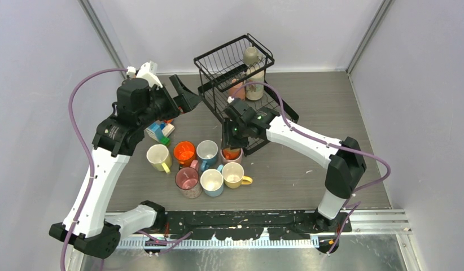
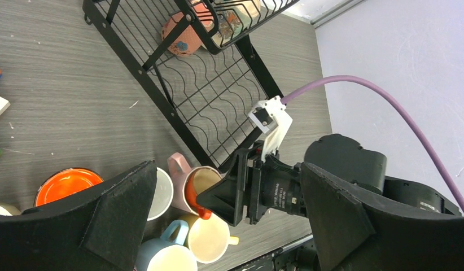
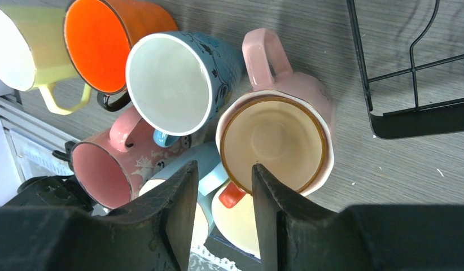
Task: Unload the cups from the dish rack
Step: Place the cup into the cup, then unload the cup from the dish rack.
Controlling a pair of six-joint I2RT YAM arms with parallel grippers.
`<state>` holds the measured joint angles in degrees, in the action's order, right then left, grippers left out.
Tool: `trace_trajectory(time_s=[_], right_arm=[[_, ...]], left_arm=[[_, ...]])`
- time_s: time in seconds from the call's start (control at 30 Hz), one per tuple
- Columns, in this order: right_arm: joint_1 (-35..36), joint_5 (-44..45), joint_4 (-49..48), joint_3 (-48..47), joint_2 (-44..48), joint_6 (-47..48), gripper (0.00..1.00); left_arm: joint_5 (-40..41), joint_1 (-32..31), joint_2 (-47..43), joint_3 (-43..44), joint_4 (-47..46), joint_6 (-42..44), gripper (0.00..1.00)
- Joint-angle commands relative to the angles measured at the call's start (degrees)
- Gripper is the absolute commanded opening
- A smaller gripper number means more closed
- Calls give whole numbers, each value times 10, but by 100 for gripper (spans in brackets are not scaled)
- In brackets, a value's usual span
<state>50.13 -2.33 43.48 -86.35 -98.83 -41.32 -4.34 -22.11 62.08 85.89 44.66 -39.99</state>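
Observation:
The black wire dish rack stands at the back centre. It holds a beige cup up in the upper basket, a second beige cup below it and a salmon cup on the lower tray. Several cups stand grouped on the table in front of it. My right gripper is open just above a pink cup with an orange cup nested inside. My left gripper is open and empty, held left of the rack.
On the table stand a yellow cup, an orange cup, a light blue cup, two pink cups, another light blue cup and a yellow cup. Coloured blocks lie under the left arm.

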Motion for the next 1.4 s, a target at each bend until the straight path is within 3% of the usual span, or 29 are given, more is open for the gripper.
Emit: trace_trajectory(time_s=[0.0,0.2,0.4,0.57,0.6,1.0,1.37], right_arm=[[2,20,-14,-6,42,-4,46],[-1,51,-9,-10,63,0,53],[-19,68,-18,-6,92,-1,78],[-50,78,-33,7,130,-10,91],[-60,80,-37,10,139,-11,99],[-206,68,-75,4,189,4,100],[-278,62,-135,-153,63,106,100]], left_arm=[[-9,-3,0,1,-13,7,100],[-13,-2,2,3,-12,7,100],[-17,-2,2,0,-14,7,100],[-30,-2,12,2,-17,10,100],[-32,-2,14,3,-17,10,100],[-28,-35,67,39,-18,23,100],[3,-86,101,58,20,46,100]])
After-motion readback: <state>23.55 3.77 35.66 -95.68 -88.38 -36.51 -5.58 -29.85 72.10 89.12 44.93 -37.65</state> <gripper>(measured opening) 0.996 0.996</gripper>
